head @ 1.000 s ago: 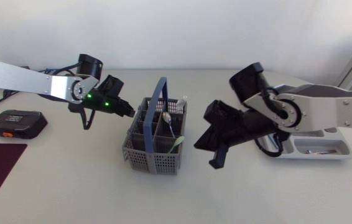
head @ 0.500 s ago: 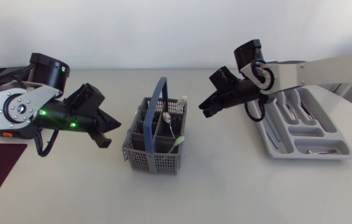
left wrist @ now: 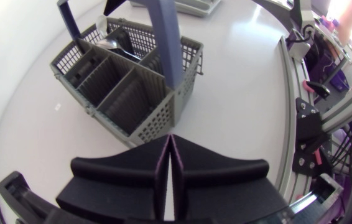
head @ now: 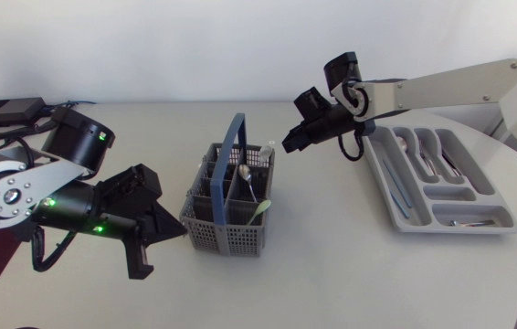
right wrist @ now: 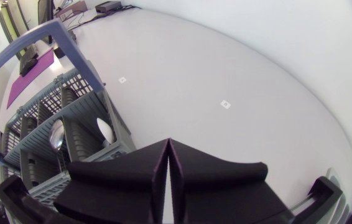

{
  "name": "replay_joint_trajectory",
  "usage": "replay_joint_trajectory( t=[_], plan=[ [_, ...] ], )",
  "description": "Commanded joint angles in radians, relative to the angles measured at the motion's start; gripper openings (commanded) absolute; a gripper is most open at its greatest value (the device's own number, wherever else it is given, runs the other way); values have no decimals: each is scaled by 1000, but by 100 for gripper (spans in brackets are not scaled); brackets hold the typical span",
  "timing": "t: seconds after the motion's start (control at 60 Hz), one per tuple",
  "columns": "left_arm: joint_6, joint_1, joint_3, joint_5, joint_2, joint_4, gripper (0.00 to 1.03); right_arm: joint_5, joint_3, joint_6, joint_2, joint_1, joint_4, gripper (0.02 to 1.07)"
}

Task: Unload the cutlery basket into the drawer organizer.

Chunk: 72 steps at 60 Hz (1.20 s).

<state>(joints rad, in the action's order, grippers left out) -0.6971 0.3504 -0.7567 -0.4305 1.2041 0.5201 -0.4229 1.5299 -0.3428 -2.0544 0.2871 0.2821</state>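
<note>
**White counter, basket waiting to be unloaded**

Head view: the cutlery basket (head: 228, 208) sits mid-counter (head: 332, 265) with spoons (head: 247, 180) inside, and the drawer organizer (head: 441, 178) is well apart on my right. The right claw (head: 290, 142) hovers near the basket's far corner; the left claw (head: 171, 230) is raised beside it.

Left wrist view: fingers pressed together, holding nothing, with the basket just ahead.

Right wrist view: likewise closed and empty.

I judge this the approach. Next, the claws must turn the basket from its outside — the bare counter between basket and organizer gives turning room.
</note>
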Motion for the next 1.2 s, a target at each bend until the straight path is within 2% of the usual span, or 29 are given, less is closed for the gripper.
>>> replay_joint_trajectory(
  t=[0.0,0.233,0.483,0.75,1.0,1.183],
  plan=[
    [-36,10,45,-11,-9,14,4,-10,44,22,-39,11,26,8],
    [-39,7,66,-13,34,-20,4,-36,96,22,-79,43,55,8],
    [-31,-22,71,-13,106,-127,4,-86,92,2,-67,64,123,8],
    [-28,-91,66,-13,137,-193,4,-125,-97,-28,83,93,117,8],
    [-73,-223,76,-13,124,-193,4,-131,-312,-44,252,142,95,8],
    [-73,-237,68,-14,149,-227,4,-125,-438,-62,353,141,91,8]
  ],
)
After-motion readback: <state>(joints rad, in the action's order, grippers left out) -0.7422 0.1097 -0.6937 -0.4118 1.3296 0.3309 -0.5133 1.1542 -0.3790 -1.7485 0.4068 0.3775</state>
